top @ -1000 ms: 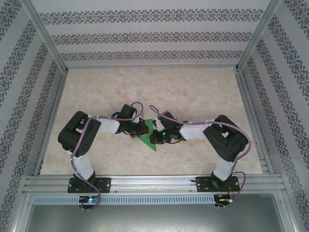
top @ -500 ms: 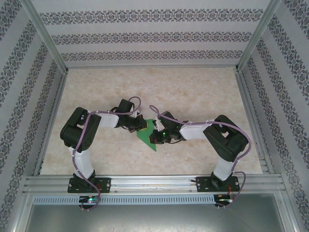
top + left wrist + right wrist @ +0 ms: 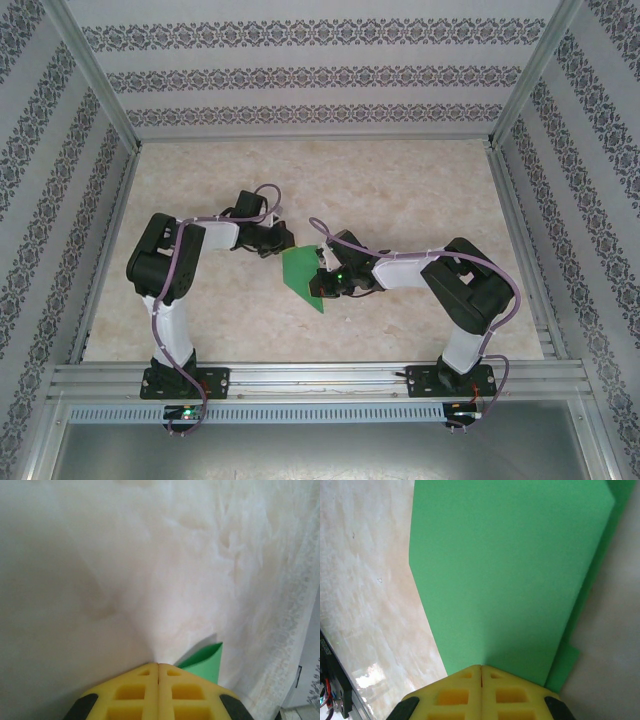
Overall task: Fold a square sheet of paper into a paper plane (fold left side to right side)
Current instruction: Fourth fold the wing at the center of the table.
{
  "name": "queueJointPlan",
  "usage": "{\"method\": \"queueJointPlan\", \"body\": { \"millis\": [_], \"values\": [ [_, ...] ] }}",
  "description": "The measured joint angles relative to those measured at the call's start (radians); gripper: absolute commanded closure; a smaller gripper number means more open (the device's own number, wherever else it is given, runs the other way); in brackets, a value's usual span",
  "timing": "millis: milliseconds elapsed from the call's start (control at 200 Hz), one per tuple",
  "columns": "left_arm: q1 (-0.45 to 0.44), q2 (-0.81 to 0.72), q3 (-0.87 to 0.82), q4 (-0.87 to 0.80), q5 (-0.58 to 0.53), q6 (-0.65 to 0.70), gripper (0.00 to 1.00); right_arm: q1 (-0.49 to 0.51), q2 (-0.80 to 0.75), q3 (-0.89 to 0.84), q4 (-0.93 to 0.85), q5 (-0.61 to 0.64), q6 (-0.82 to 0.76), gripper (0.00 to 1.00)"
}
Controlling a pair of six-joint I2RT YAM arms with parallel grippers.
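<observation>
The sheet of paper [image 3: 301,272] lies on the worktop [image 3: 400,190] (near its middle), with the left claw [image 3: 285,246] just beside its far-left corner and the right claw [image 3: 320,284] over its right side.

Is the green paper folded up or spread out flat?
Folded. The paper is not square but tapers to a point, and a second green layer peeks out along its edge.
</observation>
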Motion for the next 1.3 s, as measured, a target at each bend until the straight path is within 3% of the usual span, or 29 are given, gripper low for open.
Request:
{"method": "queueJointPlan", "body": {
  "millis": [265, 600, 884, 1299],
  "values": [
    [0.029, -0.026, 0.024, -0.035, -0.056, 0.042, 1.00, 0.000, 0.000, -0.013, 0.028, -0.013, 0.002, 1.00],
    [-0.014, -0.287, -0.159, -0.011, 0.003, 0.041, 1.00, -0.012, 0.000, -0.020, 0.043, -0.027, 0.009, 1.00],
    [-0.144, -0.191, -0.167, 0.013, 0.060, 0.029, 1.00, -0.020, 0.000, -0.026, 0.054, -0.036, 0.009, 1.00],
    [-0.156, -0.087, -0.142, 0.019, 0.037, 0.029, 1.00, -0.020, -0.010, -0.025, 0.041, -0.038, 0.013, 1.00]
  ]
}}
